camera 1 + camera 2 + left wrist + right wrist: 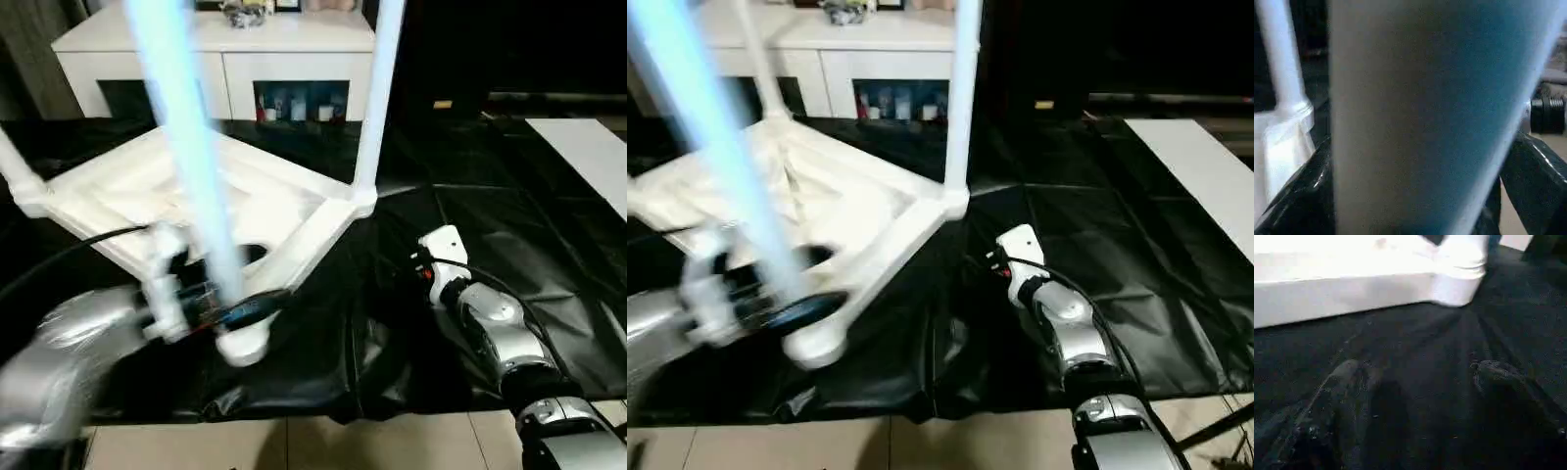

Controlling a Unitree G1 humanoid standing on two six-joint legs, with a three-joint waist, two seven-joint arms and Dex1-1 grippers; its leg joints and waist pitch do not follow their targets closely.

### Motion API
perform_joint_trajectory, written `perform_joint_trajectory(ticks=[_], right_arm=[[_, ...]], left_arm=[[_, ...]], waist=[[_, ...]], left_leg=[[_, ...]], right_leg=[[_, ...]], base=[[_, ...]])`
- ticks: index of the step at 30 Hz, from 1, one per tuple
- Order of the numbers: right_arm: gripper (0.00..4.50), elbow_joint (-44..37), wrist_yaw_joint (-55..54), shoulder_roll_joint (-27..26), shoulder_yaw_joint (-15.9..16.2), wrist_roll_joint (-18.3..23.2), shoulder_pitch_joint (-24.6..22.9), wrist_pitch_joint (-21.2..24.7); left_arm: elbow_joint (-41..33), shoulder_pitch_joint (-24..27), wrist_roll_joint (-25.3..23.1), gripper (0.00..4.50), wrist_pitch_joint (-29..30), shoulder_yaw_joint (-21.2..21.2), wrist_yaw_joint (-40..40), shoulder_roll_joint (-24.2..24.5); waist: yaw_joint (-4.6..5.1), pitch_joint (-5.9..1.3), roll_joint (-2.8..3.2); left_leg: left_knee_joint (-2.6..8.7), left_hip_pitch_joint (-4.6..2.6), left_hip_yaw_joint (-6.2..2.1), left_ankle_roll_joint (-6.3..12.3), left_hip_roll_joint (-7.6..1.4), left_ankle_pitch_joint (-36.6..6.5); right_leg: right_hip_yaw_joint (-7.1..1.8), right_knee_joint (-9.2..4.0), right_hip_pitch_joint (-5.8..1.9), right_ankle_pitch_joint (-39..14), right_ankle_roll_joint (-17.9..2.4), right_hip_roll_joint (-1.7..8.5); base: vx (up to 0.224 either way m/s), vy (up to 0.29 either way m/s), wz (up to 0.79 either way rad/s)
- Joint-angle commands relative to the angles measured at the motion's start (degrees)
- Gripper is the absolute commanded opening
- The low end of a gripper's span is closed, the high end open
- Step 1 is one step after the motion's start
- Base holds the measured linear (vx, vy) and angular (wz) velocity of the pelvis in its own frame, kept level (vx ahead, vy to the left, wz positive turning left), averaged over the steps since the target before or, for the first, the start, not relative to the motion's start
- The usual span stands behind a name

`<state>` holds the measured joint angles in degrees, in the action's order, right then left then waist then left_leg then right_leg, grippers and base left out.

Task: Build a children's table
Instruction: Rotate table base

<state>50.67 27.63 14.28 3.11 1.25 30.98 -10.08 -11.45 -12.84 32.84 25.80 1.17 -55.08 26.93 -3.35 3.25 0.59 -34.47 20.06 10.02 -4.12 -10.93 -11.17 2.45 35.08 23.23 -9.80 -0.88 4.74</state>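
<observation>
The left gripper [235, 311] grasps the near leg [191, 147] low, by its socket: light, stiff, slippery tube. The right gripper [1415, 396] hangs released.

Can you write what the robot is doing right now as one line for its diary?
step: turning table by its fitted near leg | left gripper: around that leg | right gripper: open, holding nothing, over black sheet | far legs: standing

black floor sheet [509, 196] | white cabinet [225, 59], far side | tiled floor [294, 441], near edge
</observation>
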Motion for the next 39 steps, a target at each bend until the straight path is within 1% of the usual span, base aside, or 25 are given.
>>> perform_joint_trajectory(ticks=[1,3,4,6,7,8,10,12,13,14,16,17,19,21,25,27,28,30,31,32,33,34,35,36,39], right_arm=[[3.88,0.3,-0.7,-0.7,1.3,-1.4,0.6,0.6],[3.88,0.6,-1.0,-2.3,1.9,-1.8,1.1,0.6],[3.88,0.6,-0.7,-3.1,2.1,-1.7,1.3,0.8],[3.88,1.0,-0.6,-4.1,2.4,-1.8,1.8,0.9],[3.88,2.3,-0.4,-6.4,3.2,-2.3,2.7,0.8],[3.88,3.3,-0.8,-7.7,3.6,-2.7,3.4,0.6],[3.88,5.2,-1.6,-9.9,3.9,-2.8,4.8,0.3],[3.88,6.4,-2.7,-11.0,4.0,-3.0,5.7,0.0],[3.88,6.7,-3.2,-11.2,4.1,-3.1,5.9,-0.1],[3.88,7.2,-3.8,-11.6,3.8,-3.0,6.3,-0.1],[3.88,7.7,-4.9,-12.0,3.6,-3.1,6.7,0.0],[3.88,8.5,-6.3,-12.1,3.4,-3.5,7.2,-0.4],[3.88,9.4,-7.8,-11.9,2.8,-3.8,7.6,-0.5],[3.88,9.8,-8.4,-11.1,2.0,-3.5,7.5,-0.5],[3.88,9.9,-9.5,-9.2,1.1,-3.5,6.9,-1.1],[3.88,8.5,-9.1,-6.7,-0.5,-2.4,5.7,-1.4],[3.88,8.5,-9.1,-6.7,-0.5,-2.4,5.7,-1.4],[3.88,6.3,-6.8,-4.4,-2.2,-0.7,4.5,-1.8],[3.88,6.3,-6.8,-4.4,-2.2,-0.7,4.5,-1.8],[3.88,5.7,-6.2,-4.0,-2.5,-0.4,4.2,-1.9],[3.88,3.6,-3.9,-2.5,-3.4,0.6,3.2,-2.0],[3.88,1.1,-1.1,-0.8,-3.6,1.4,2.0,-2.3],[3.88,-0.7,1.2,0.3,-3.5,1.9,1.1,-2.2],[3.88,-1.4,2.1,0.8,-3.3,2.0,0.7,-2.1],[3.88,-5.4,7.9,3.4,-1.8,2.5,-1.4,-1.9]], left_arm=[[2.8,-2.7,-3.2,4.47,-1.6,2.8,1.3,-1.6],[5.4,-5.2,-5.1,4.47,-3.0,5.2,1.1,-3.6],[6.6,-6.3,-6.1,4.47,-3.5,6.3,1.3,-4.5],[8.3,-7.8,-7.5,4.47,-4.2,7.3,2.1,-5.6],[12.4,-11.3,-9.5,4.47,-5.2,8.9,4.3,-9.0],[14.8,-13.2,-10.5,4.47,-6.1,9.8,5.0,-10.8],[19.1,-16.3,-12.5,4.47,-7.8,11.3,6.4,-13.8],[22.0,-18.1,-13.7,4.47,-9.5,11.9,8.0,-15.7],[22.8,-18.4,-13.9,4.47,-9.7,11.9,8.4,-16.2],[24.9,-19.4,-14.9,4.47,-11.0,11.9,9.5,-17.1],[27.4,-20.4,-16.2,4.47,-12.5,11.9,10.8,-18.1],[30.3,-21.4,-17.9,4.47,-14.5,11.8,12.5,-18.9],[33.2,-22.4,-20.2,4.47,-16.2,11.7,15.3,-19.4],[34.5,-22.5,-22.0,4.47,-17.1,12.1,16.6,-19.3],[35.5,-22.2,-23.5,4.47,-18.5,12.7,17.0,-19.1],[34.4,-20.7,-22.5,4.47,-19.6,12.6,13.3,-18.4],[34.4,-20.7,-22.5,4.47,-19.6,12.6,13.3,-18.4],[32.6,-19.1,-20.3,4.47,-20.2,12.0,8.4,-16.8],[32.6,-19.1,-20.3,4.47,-20.2,12.0,8.4,-16.8],[32.3,-18.9,-19.9,4.47,-20.4,11.9,7.6,-16.4],[31.7,-18.0,-19.2,4.47,-20.6,11.8,4.7,-14.7],[32.0,-17.6,-19.9,4.47,-20.6,12.7,2.1,-12.3],[32.6,-17.6,-21.0,4.47,-20.5,13.7,0.6,-10.6],[32.8,-17.7,-21.4,4.47,-20.5,14.1,0.1,-10.0],[35.3,-18.7,-25.1,4.47,-19.8,16.7,-2.6,-6.6]], waist=[[0.15,-3.62,0.93],[0.22,-3.68,0.83],[0.20,-3.72,0.93],[0.29,-3.85,0.87],[0.49,-3.92,0.86],[0.37,-4.02,0.89],[0.40,-4.01,0.90],[0.20,-3.99,0.81],[0.30,-4.07,0.66],[0.23,-4.16,0.70],[0.40,-4.38,0.58],[0.48,-4.28,0.66],[0.47,-4.28,0.70],[0.39,-4.25,0.55],[0.26,-4.18,0.59],[0.02,-4.16,0.44],[-0.11,-4.14,0.42],[-0.43,-4.12,0.58],[-0.42,-4.23,0.43],[-0.33,-4.21,0.45],[-0.30,-4.21,0.60],[-0.41,-4.17,0.48],[-0.23,-4.11,0.81],[-0.15,-4.05,0.94],[-0.05,-3.91,1.01]], left_leg=[[4.56,-0.11,-0.34,-0.90,-0.95,-18.2],[4.47,-0.23,-0.22,-0.56,-0.92,-17.6],[4.49,-0.15,-0.31,-0.56,-0.99,-17.6],[4.53,0.07,-0.42,-0.44,-1.11,-16.8],[4.40,0.01,-0.27,0.00,-1.01,-15.9],[4.27,-0.21,-0.18,0.28,-0.99,-15.5],[4.38,0.08,-0.30,0.39,-1.08,-14.9],[4.41,0.02,-0.35,0.31,-1.09,-14.6],[4.35,0.25,-0.33,0.48,-1.15,-13.7],[4.35,0.30,-0.41,0.51,-1.23,-13.2],[4.10,0.44,-0.32,1.54,-1.07,-11.1],[4.04,0.33,-0.17,1.96,-0.98,-11.1],[4.09,0.40,-0.26,1.95,-1.10,-11.7],[4.14,0.36,-0.27,1.97,-1.19,-12.2],[4.24,0.24,-0.27,1.83,-1.32,-13.2],[4.24,0.20,-0.22,1.81,-1.35,-13.5],[4.22,0.15,-0.16,1.95,-1.32,-13.4],[4.25,0.21,-0.12,2.17,-1.38,-13.2],[4.25,0.33,-0.18,2.30,-1.43,-12.7],[4.25,0.33,-0.13,2.37,-1.38,-12.6],[4.18,0.29,-0.09,2.48,-1.27,-12.7],[4.26,0.32,-0.12,2.91,-1.29,-13.3],[4.33,0.30,-0.17,2.97,-1.37,-13.7],[4.38,0.30,-0.22,2.95,-1.31,-14.0],[4.35,0.07,-0.14,2.63,-1.29,-15.5]], right_leg=[[-1.62,-4.23,-2.53,-17.1,-10.7,2.03],[-1.69,-4.34,-2.41,-16.5,-11.0,2.04],[-1.67,-4.22,-2.51,-16.5,-11.1,2.18],[-1.64,-4.06,-2.75,-15.4,-11.4,2.32],[-1.63,-4.01,-2.62,-13.9,-11.9,2.08],[-1.62,-4.06,-2.50,-13.3,-12.5,2.15],[-1.61,-3.91,-2.73,-12.5,-12.9,2.31],[-1.54,-3.95,-2.87,-12.2,-12.9,2.43],[-1.58,-3.74,-3.00,-10.4,-13.3,2.44],[-1.54,-3.57,-3.18,-9.5,-13.4,2.56],[-1.52,-3.33,-3.35,-6.5,-14.0,2.51],[-1.48,-3.61,-3.08,-6.6,-14.1,2.42],[-1.45,-3.64,-3.22,-7.4,-14.1,2.56],[-1.46,-3.68,-3.24,-8.2,-13.9,2.68],[-1.46,-3.81,-3.04,-9.5,-13.9,2.71],[-1.48,-3.91,-3.03,-10.1,-13.8,2.76],[-1.50,-3.96,-2.97,-10.1,-13.9,2.76],[-1.53,-3.87,-2.97,-9.6,-13.7,2.77],[-1.49,-3.65,-3.13,-8.5,-13.8,2.80],[-1.46,-3.65,-3.04,-8.1,-13.9,2.63],[-1.43,-3.67,-3.05,-7.7,-14.1,2.60],[-1.40,-3.81,-3.13,-8.3,-13.9,2.59],[-1.40,-3.76,-3.01,-8.6,-13.6,2.49],[-1.35,-3.79,-3.10,-8.9,-13.4,2.40],[-1.39,-4.14,-2.89,-11.5,-13.0,2.43]], base=[[0.000,0.000,0.00],[0.000,0.000,0.00],[0.000,0.000,0.00],[0.000,0.000,0.00],[0.000,0.000,0.00],[0.000,0.000,0.00],[0.000,0.000,0.00],[0.000,0.000,0.00],[0.000,0.000,0.00],[0.000,0.000,0.00],[0.000,0.000,0.00],[0.000,0.000,0.00],[0.000,0.000,0.00],[0.000,0.000,0.00],[0.000,0.000,0.00],[0.000,0.000,0.00],[0.000,0.000,0.00],[0.000,0.000,0.00],[0.000,0.000,0.00],[0.000,0.000,0.00],[0.000,0.000,0.00],[0.000,0.000,0.00],[0.000,0.000,0.00],[0.000,0.000,0.00],[0.000,0.000,0.00]])
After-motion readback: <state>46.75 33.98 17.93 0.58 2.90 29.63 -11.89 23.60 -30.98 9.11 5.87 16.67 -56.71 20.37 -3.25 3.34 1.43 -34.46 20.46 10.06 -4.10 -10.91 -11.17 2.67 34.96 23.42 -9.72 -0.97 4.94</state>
